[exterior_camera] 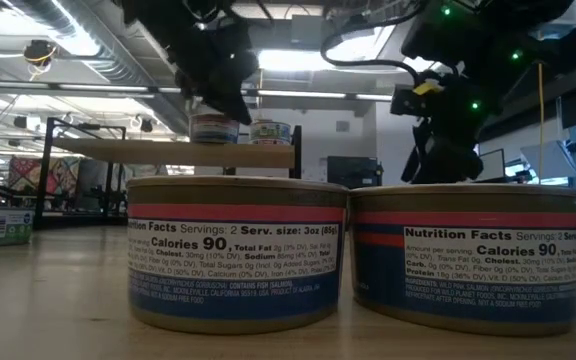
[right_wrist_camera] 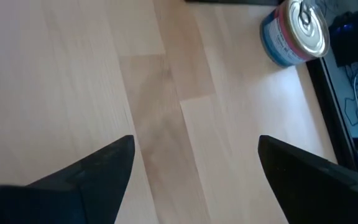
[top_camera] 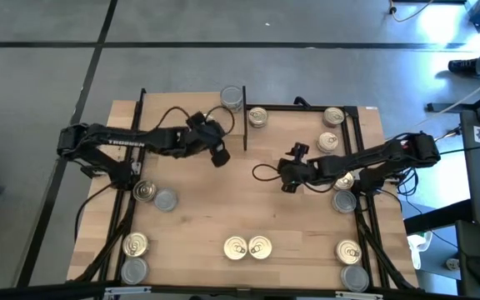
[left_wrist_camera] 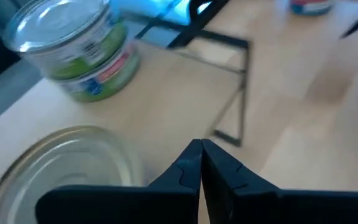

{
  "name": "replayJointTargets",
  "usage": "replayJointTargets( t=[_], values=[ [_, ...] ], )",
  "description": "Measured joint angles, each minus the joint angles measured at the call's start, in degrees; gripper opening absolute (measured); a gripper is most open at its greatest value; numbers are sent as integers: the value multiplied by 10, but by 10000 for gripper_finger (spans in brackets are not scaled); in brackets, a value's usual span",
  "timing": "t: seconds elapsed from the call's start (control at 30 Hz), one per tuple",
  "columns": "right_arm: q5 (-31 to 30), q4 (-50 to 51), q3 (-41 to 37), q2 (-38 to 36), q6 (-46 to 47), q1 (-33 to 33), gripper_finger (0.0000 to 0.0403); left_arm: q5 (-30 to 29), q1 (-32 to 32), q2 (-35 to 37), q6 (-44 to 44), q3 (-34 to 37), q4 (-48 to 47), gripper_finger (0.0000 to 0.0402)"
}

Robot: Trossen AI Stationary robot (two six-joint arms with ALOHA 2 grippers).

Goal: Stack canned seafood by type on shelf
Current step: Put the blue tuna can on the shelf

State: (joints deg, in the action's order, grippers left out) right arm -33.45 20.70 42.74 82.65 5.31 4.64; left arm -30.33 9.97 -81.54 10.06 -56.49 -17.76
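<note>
Overhead, the light-wood table (top_camera: 223, 208) carried the low shelf (top_camera: 192, 117) along its far edge, a raised plank on thin black posts. The left arm reached across the shelf, its gripper (top_camera: 220, 156) pinched fully shut with nothing between the fingers, just beyond the shelf's right end. The right arm stretched in from the right edge, and its gripper (top_camera: 288, 185) hung over bare wood near the table's middle, fingers spread wide and empty.

All the canned seafood stood upright, round axes vertical, lids facing up. Two tins (top_camera: 247, 247) with gold pull-tab lids stood touching at the middle of the near edge, blue-and-red labels with nutrition panels facing the low camera. One silver-topped tin with a green label (top_camera: 232, 97) stood at the shelf's far right corner, with a gold-lidded tin (top_camera: 257, 117) just beside it. A gold-lidded tin and a plain grey-topped one (top_camera: 155, 196) stood side by side near the left edge; another such pair (top_camera: 134, 255) occupied the near left corner, and a third pair (top_camera: 351, 262) the near right corner. More tins (top_camera: 332, 127) stood toward the far right corner. A black cable looped through the air beside the right gripper.
</note>
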Motion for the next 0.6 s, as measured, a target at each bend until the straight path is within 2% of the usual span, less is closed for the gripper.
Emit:
replayJointTargets(
  t=[0.2,0.4,0.6],
  values=[
    [0,-32,0,0,-13,3,340,-4,36,4,7,0,-59,2],
    [7,-33,0,0,-13,3,340,-57,63,4,18,0,-86,4],
    [16,-34,0,0,-13,3,340,-92,92,5,60,0,-160,5]
  ],
)
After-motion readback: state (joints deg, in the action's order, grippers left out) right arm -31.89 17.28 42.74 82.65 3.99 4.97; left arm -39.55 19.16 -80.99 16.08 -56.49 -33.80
